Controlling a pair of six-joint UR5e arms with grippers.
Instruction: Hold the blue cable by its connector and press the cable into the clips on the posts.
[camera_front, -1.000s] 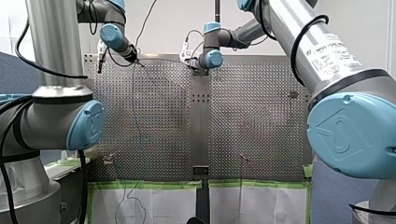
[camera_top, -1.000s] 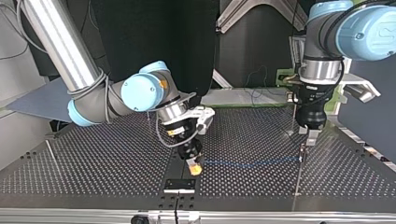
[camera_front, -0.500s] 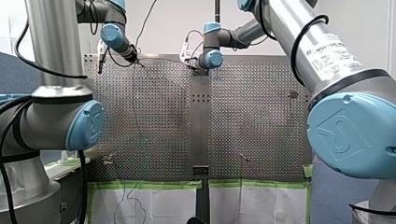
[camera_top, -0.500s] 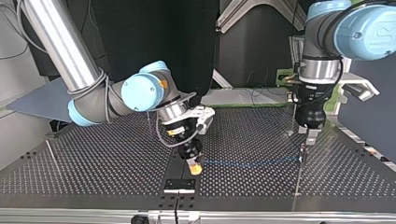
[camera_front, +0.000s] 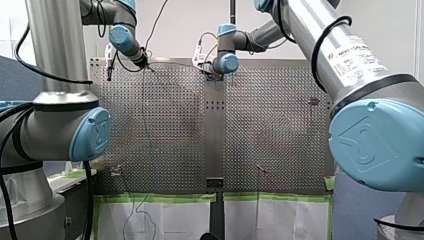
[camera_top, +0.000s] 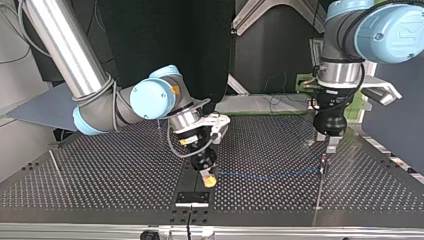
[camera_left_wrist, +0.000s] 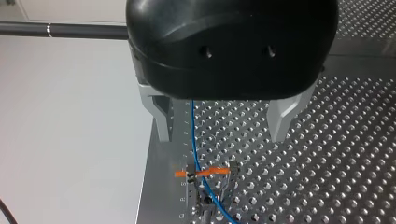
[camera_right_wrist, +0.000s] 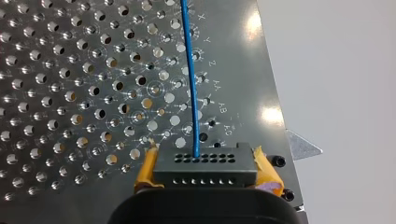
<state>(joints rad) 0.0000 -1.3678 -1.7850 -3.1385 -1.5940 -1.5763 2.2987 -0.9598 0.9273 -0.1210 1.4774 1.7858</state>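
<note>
Obs.: the blue cable (camera_top: 270, 174) is stretched taut and low over the counter (camera_top: 100, 175). It runs parallel to the counter edge farthest from the arm bases, and this long axis links the two claws. At one end, near the middle of that edge, my right claw (camera_top: 208, 178) pinches the connector (camera_right_wrist: 205, 164) between its yellow pads (camera_right_wrist: 145, 170), and the cable leaves the connector straight ahead of it. At the other end, toward the counter's corner on my left arm's side, the cable meets the post (camera_top: 322, 167). My left claw (camera_top: 330, 145) hovers above this post, clear of it. Its metal fingers (camera_left_wrist: 162, 122) are spread and hold nothing. In the left wrist view the cable passes under the claw body between the two fingers, nearer one of them, and crosses the clip (camera_left_wrist: 201, 173), which is marked by an orange strip (camera_left_wrist: 212, 171), just ahead of the fingertips. I cannot tell whether the cable is seated in the clip. Judgement: the left claw is the nearer one to the clip. Any press goes straight down across the cable's axis, while the right claw keeps the tension.
</note>
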